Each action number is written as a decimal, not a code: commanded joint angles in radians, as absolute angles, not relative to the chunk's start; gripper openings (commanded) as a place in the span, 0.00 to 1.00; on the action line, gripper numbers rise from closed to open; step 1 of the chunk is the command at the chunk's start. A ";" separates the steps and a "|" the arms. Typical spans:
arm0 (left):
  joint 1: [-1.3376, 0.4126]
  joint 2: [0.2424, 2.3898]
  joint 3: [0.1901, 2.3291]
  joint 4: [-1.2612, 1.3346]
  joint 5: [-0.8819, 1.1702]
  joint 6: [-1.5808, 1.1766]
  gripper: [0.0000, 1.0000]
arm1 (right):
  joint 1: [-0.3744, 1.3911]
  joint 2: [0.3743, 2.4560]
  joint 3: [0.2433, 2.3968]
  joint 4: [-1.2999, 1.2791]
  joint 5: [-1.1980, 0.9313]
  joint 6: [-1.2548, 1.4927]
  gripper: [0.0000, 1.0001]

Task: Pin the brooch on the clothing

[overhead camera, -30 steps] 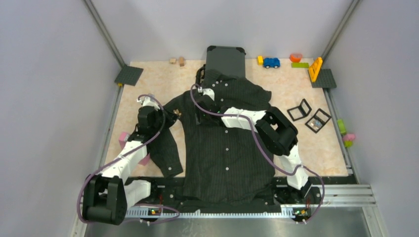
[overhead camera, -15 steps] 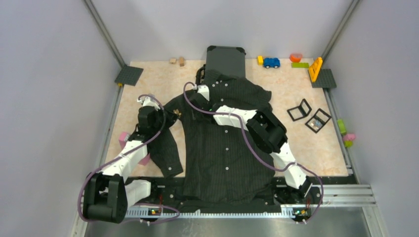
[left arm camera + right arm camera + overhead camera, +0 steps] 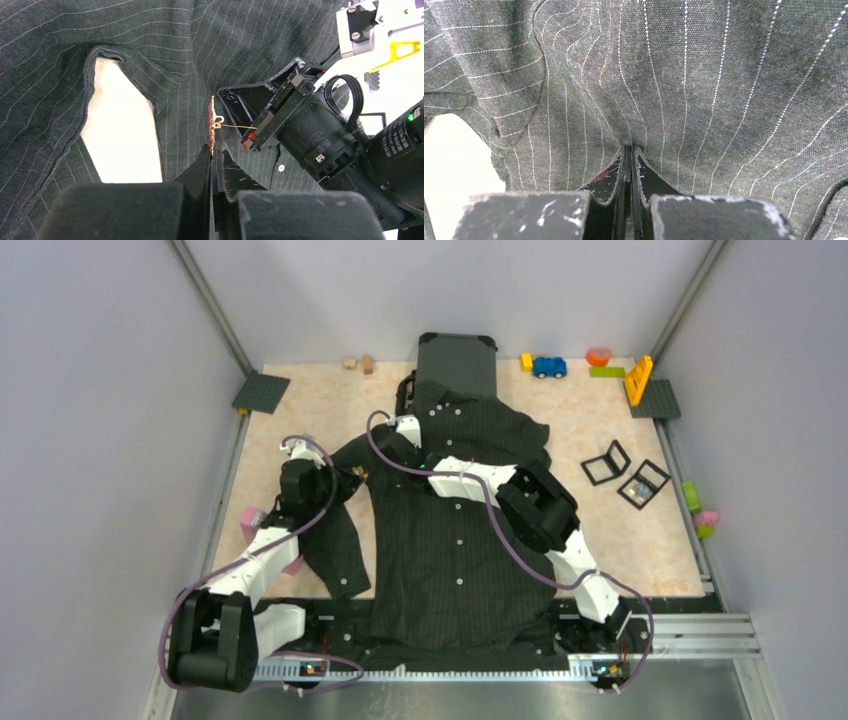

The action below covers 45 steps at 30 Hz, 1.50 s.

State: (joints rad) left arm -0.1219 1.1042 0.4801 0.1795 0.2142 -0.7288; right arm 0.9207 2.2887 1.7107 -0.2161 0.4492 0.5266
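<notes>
My left gripper [image 3: 213, 150] is pressed together on the lower edge of the brooch [image 3: 212, 120]. The brooch stands edge-on above the fingertips, gold and red, with its thin pin sticking out sideways. It sits just beside a crease in the shirt [image 3: 150, 45]; I cannot tell whether the pin has entered the cloth. My right gripper [image 3: 629, 150] is closed on a pinched fold of the shirt, and the pinstriped cloth puckers at its fingertips. In the left wrist view those fingertips are close beside the pin's free end. From above, the left gripper is over the sleeve by the armpit and the right one is on the shirt's chest, below the collar and left of the button row. The shirt lies front-up on the table [image 3: 320, 400], its collar against the dark suitcase [image 3: 457, 358] at the far edge.
</notes>
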 commanded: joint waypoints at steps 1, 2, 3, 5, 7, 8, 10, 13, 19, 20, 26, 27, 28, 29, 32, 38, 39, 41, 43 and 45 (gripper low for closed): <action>-0.117 1.117 0.486 0.235 0.244 -0.690 0.00 | 0.930 2.244 1.729 -0.175 0.425 0.535 0.00; -0.117 1.121 0.492 0.230 0.252 -0.684 0.00 | 0.931 2.227 1.717 -0.159 0.412 0.535 0.00; -0.117 1.125 0.496 0.225 0.260 -0.680 0.00 | 0.930 2.208 1.705 -0.144 0.402 0.533 0.00; -0.117 1.130 0.506 0.212 0.276 -0.669 0.00 | 0.930 2.170 1.680 -0.115 0.388 0.526 0.00; -0.117 1.132 0.518 0.191 0.286 -0.665 0.00 | 0.930 2.134 1.658 -0.113 0.387 0.521 0.00; -0.117 1.131 0.521 0.189 0.288 -0.664 0.00 | 0.930 2.117 1.648 -0.113 0.391 0.520 0.00; -0.117 1.129 0.521 0.196 0.294 -0.668 0.00 | 0.930 2.078 1.626 -0.112 0.401 0.515 0.00; -0.117 1.136 0.523 0.208 0.310 -0.671 0.00 | 0.921 2.060 1.638 -0.153 0.391 0.505 0.07; -0.116 1.135 0.528 0.193 0.282 -0.675 0.00 | 0.917 2.079 1.646 -0.191 0.383 0.494 0.26; -0.116 1.134 0.527 0.192 0.282 -0.677 0.00 | 0.918 2.085 1.647 -0.191 0.370 0.499 0.29; -0.115 1.139 0.521 0.197 0.282 -0.688 0.00 | 0.930 2.156 1.711 -0.236 0.364 0.515 0.39; -0.115 1.143 0.521 0.200 0.283 -0.687 0.00 | 0.932 2.171 1.728 -0.244 0.370 0.514 0.40; -0.116 1.149 0.521 0.202 0.285 -0.686 0.00 | 0.933 2.182 1.739 -0.252 0.371 0.513 0.40; -0.115 1.156 0.523 0.204 0.286 -0.685 0.00 | 0.933 2.193 1.749 -0.263 0.372 0.517 0.41; -0.116 1.177 0.527 0.206 0.295 -0.683 0.00 | 0.936 2.221 1.773 -0.292 0.393 0.531 0.41; -0.116 1.188 0.525 0.218 0.308 -0.683 0.00 | 0.939 2.243 1.782 -0.311 0.445 0.531 0.39; -0.117 1.190 0.524 0.219 0.308 -0.679 0.00 | 0.940 2.247 1.782 -0.309 0.442 0.527 0.37; -0.117 1.198 0.525 0.221 0.308 -0.670 0.00 | 0.940 2.250 1.782 -0.303 0.437 0.527 0.34; -0.117 1.214 0.524 0.226 0.310 -0.659 0.00 | 0.940 2.249 1.779 -0.292 0.434 0.520 0.27; -0.117 1.235 0.528 0.233 0.310 -0.645 0.00 | 0.940 2.242 1.774 -0.278 0.429 0.514 0.17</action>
